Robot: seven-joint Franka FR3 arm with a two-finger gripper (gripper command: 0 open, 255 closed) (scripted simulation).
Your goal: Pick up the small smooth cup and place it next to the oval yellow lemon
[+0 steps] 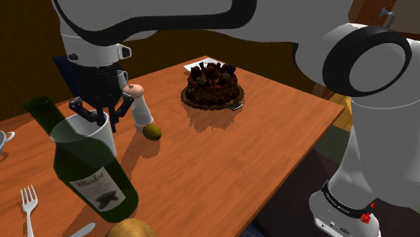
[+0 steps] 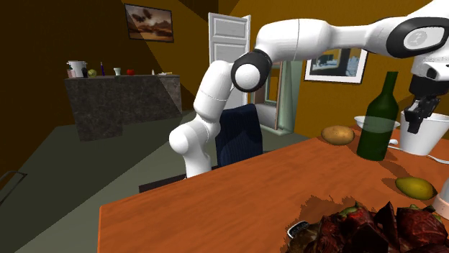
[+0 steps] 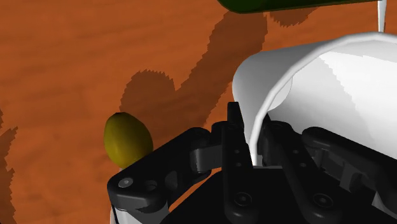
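orange-brown wooden table [image 1: 222, 155] below: the pincer [image 3: 253, 149] is clenched on the rim of the white cup [image 3: 331, 83]. the grasp looks done. the lemon [image 3: 127, 137] lies just beside the pincer, so a short carry and the set-down remain.

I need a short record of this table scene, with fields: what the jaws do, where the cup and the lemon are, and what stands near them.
cup: white, upright, close beside the green bottle
jaws: shut on the cup's rim wall
lemon: olive-yellow, lying on the table, apart from the cup, next to the shaker
cake: dark, farther back on the table
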